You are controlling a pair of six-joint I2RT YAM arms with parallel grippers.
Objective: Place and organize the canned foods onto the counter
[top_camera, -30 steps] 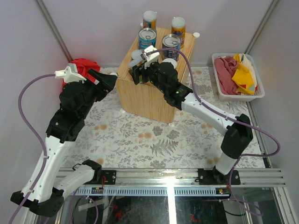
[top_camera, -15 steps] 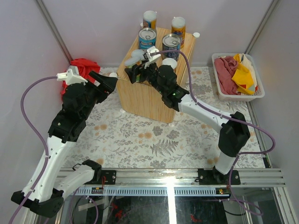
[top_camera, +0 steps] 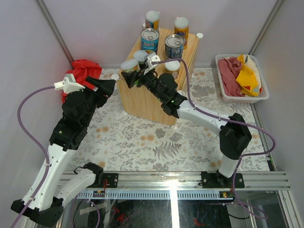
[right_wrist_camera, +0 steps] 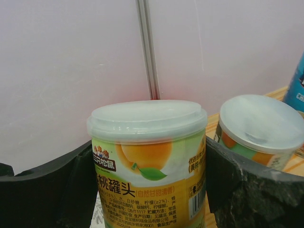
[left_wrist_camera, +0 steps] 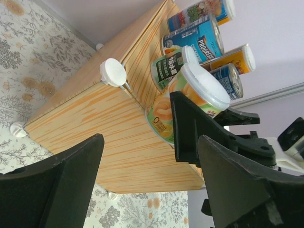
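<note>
Green-and-yellow peach can [right_wrist_camera: 148,156] is clamped upright in the right end effector [top_camera: 131,77] over the wooden counter's [top_camera: 142,102] left corner, beside another short can [right_wrist_camera: 259,128], probably extending that row. The left end effector [top_camera: 105,85] hangs agape, empty.

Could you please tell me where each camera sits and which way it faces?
Top external: above and behind the bases, looking down at the light wooden cube counter; left arm and right arm show.
Left wrist: on the left arm, facing the cube's side; open black jaws frame the view.
Right wrist: on the right arm, facing the pale wall; its jaws clamp the peach-labelled can with pale plastic lid.
Shared: all three show that can.
</note>
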